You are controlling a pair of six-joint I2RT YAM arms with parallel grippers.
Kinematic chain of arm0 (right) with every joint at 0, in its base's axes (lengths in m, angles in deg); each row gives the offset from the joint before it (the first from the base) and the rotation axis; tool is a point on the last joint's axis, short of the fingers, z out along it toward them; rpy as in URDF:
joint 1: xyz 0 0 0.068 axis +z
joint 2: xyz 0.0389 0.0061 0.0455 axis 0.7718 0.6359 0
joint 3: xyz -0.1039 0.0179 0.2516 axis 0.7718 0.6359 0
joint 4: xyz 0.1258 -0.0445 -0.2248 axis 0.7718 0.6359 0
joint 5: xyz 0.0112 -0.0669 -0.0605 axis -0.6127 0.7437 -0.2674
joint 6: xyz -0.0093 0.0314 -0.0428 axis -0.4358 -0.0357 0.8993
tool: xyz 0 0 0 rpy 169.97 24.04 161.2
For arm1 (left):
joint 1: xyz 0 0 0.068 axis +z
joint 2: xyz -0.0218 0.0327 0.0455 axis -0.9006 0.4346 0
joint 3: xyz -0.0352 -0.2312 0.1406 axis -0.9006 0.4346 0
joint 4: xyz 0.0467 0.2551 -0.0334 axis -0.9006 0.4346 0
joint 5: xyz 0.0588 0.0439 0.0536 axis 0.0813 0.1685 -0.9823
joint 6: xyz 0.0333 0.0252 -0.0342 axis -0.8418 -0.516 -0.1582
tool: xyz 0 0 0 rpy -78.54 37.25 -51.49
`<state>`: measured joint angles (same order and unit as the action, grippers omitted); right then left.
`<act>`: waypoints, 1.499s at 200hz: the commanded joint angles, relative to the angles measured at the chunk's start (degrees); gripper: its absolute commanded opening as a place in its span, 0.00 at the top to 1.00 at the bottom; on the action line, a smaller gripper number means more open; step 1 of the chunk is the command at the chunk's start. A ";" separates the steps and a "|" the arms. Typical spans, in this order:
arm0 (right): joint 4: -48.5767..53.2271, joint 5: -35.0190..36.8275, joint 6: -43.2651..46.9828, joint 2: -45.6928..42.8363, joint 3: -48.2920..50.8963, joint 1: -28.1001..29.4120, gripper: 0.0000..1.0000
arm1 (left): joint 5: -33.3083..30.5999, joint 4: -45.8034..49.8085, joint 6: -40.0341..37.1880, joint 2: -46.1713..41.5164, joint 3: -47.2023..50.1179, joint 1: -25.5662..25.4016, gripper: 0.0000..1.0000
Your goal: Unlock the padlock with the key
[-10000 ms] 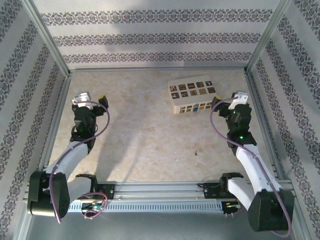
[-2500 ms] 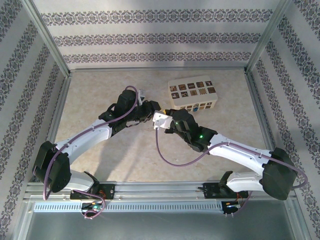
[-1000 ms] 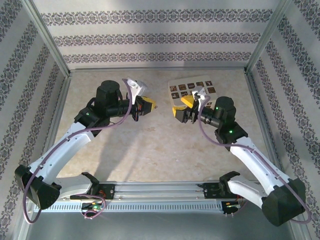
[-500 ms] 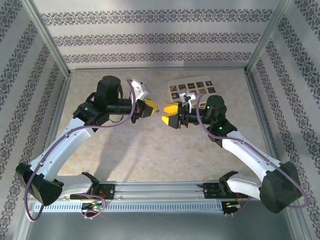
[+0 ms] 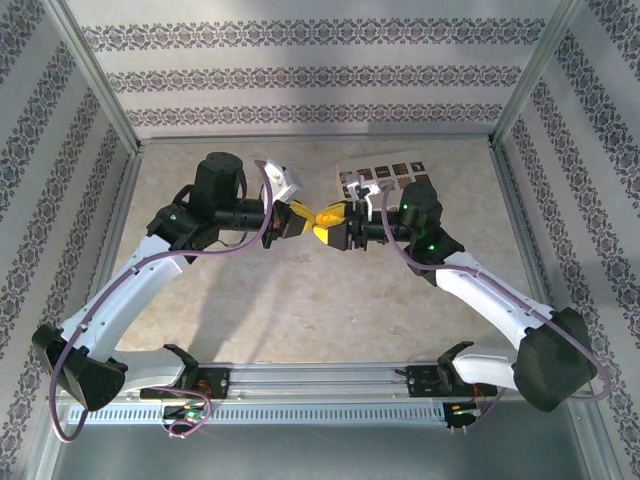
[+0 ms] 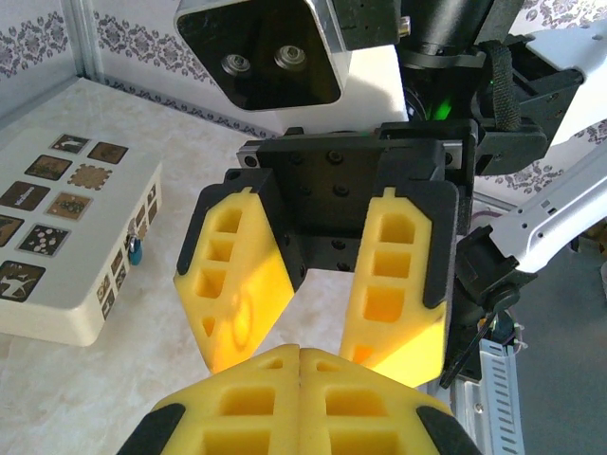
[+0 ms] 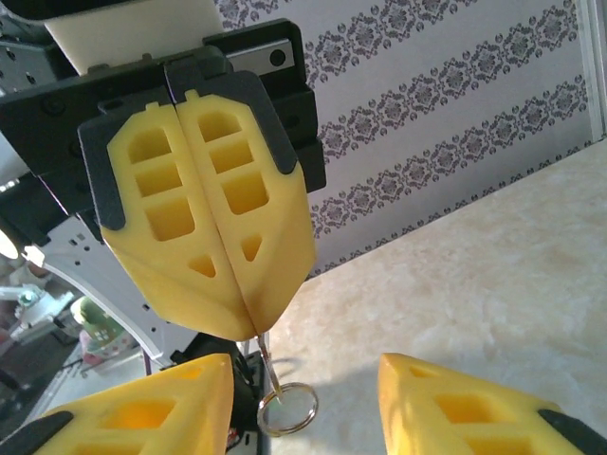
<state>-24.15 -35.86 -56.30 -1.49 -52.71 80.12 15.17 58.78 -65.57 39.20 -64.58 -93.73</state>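
Yellow-fingered right gripper (image 5: pixel 323 224) has advanced toward 9 o'clock, fingers wide, facing left gripper (image 5: pixel 304 213) clamped on thin ringed metal key (image 7: pixel 269 368).

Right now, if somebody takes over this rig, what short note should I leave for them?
Left tool: shut on the key, whose ring hangs below the tips.
Right tool: open, empty, tip to tip with the left tool.
White box on the table; a small blue item on its side may be the padlock, too small to tell.
Done: key in grasp. Left: reach the padlock, insert, turn.
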 commanded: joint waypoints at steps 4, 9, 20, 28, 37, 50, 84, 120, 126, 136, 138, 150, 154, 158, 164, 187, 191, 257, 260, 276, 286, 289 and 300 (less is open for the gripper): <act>-1.58 -2.00 0.48 1.00 -1.89 0.89 0.61 | 0.81 1.34 -1.58 -0.36 -1.11 0.58 1.00; -1.58 -2.03 0.40 1.09 -1.81 0.94 0.62 | 0.81 1.27 -1.45 -0.34 -0.99 0.58 1.00; -1.58 -2.11 0.42 1.19 -1.80 1.09 0.64 | 0.75 1.31 -1.31 -0.43 -0.98 0.56 1.00; -1.56 -2.19 0.42 1.26 -1.88 1.22 0.65 | 0.65 1.39 -1.38 -0.42 -0.98 0.57 1.00; -1.49 -2.19 0.33 1.18 -1.89 1.24 0.67 | 0.55 1.49 -1.48 -0.40 -0.98 0.58 1.00; -1.49 -2.15 0.33 1.09 -1.89 1.33 0.69 | 0.53 1.74 -1.54 -0.45 -0.98 0.56 1.00; -1.35 -2.10 0.47 0.78 -2.11 1.33 0.76 | 0.06 2.53 -1.91 -0.44 -1.07 0.58 1.00; -1.14 -2.18 0.66 0.34 -2.16 1.33 0.83 | -0.22 3.28 -1.92 -0.11 -1.33 0.58 1.00; -1.08 -2.18 0.66 0.30 -2.24 1.33 0.85 | -0.24 3.37 -1.91 -0.15 -1.36 0.58 1.00; -1.12 -2.25 0.76 0.21 -2.24 1.33 0.89 | -0.33 3.44 -1.92 -0.09 -1.33 0.58 1.00; -1.09 -2.29 0.81 0.14 -2.24 1.33 0.90 | -0.33 3.43 -1.92 -0.09 -1.35 0.51 1.00; -0.71 -2.35 1.01 0.03 -2.24 1.33 0.95 | -0.49 3.37 -1.92 -0.03 -1.33 0.65 1.00; -0.55 -2.42 1.08 0.03 -2.24 1.33 0.97 | -0.61 3.33 -1.84 -0.07 -1.34 0.67 1.00; -0.46 -2.43 1.10 -0.05 -2.24 1.33 0.98 | -0.81 3.26 -1.70 -0.05 -1.36 0.67 1.00; -0.29 -2.42 1.20 -0.05 -2.16 1.33 1.00 | -1.10 3.03 -1.58 -0.11 -1.29 0.66 1.00; 0.00 -1.95 1.41 -0.57 -1.59 1.25 1.00 | -2.45 0.65 0.21 -1.00 -0.43 1.27 0.89; 0.00 -1.75 1.40 -0.72 -1.48 1.24 1.00 | -2.79 -0.13 0.72 -1.32 -0.10 1.46 0.86; 1.98 3.60 2.18 -3.93 1.23 -1.11 1.00 | -6.76 -20.42 22.37 -8.06 7.85 12.59 0.39; 2.16 4.12 2.18 -4.14 1.41 -1.31 1.00 | -6.83 -21.60 23.55 -8.43 8.54 13.17 0.38; 4.14 7.57 2.71 -5.33 2.23 -2.27 1.00 | -9.13 -25.77 26.79 -10.17 11.50 14.82 0.30; 5.51 9.90 2.75 -6.07 2.82 -3.02 1.00 | -11.69 -26.31 26.67 -10.72 12.81 14.84 0.26; 5.88 10.42 2.71 -6.30 2.99 -3.32 1.00 | -12.31 -26.36 26.63 -10.78 13.20 14.90 0.26; 6.69 12.51 2.55 -7.00 3.74 -4.16 1.00 | -14.44 -26.35 26.64 -10.46 14.54 14.83 0.24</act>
<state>-20.17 -29.33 -54.94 -6.48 -50.76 77.56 5.80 39.28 -44.00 29.43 -52.54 -79.15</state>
